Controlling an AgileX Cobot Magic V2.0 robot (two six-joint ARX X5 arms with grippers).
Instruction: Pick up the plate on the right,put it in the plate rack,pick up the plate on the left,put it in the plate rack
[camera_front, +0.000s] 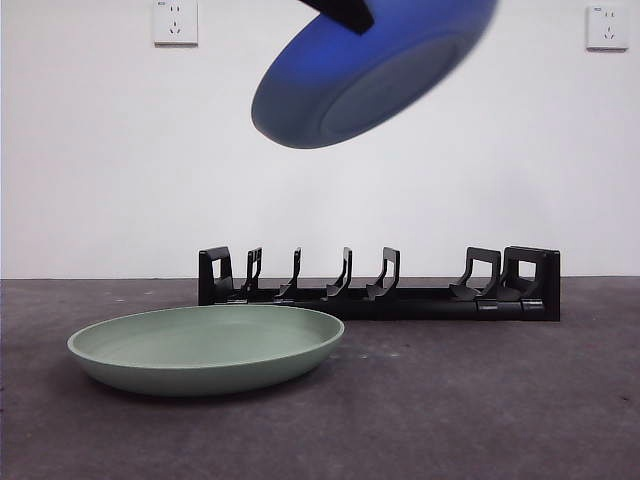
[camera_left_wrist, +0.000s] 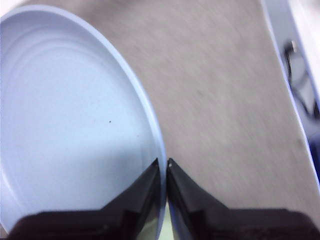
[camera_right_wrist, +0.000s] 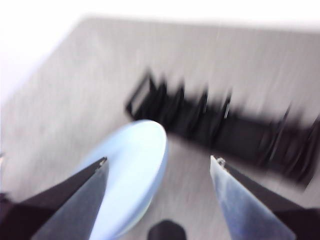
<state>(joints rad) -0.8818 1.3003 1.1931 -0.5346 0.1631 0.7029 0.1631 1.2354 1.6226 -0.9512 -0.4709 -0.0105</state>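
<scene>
A blue plate (camera_front: 370, 80) hangs tilted in the air above the plate rack (camera_front: 400, 300), held at its upper rim by a black gripper (camera_front: 345, 12). In the left wrist view my left gripper (camera_left_wrist: 164, 162) is shut on the rim of that plate (camera_left_wrist: 65, 125), which looks pale there. A green plate (camera_front: 205, 345) lies flat on the table in front of the rack's left part. My right gripper (camera_right_wrist: 160, 160) is open and holds nothing. Below it are the blurred rack (camera_right_wrist: 225, 125) and a pale plate (camera_right_wrist: 135, 170); which plate that is I cannot tell.
The dark table (camera_front: 480, 400) runs to a white wall with two sockets (camera_front: 175, 22). The table's edge (camera_left_wrist: 287, 85) shows in the left wrist view.
</scene>
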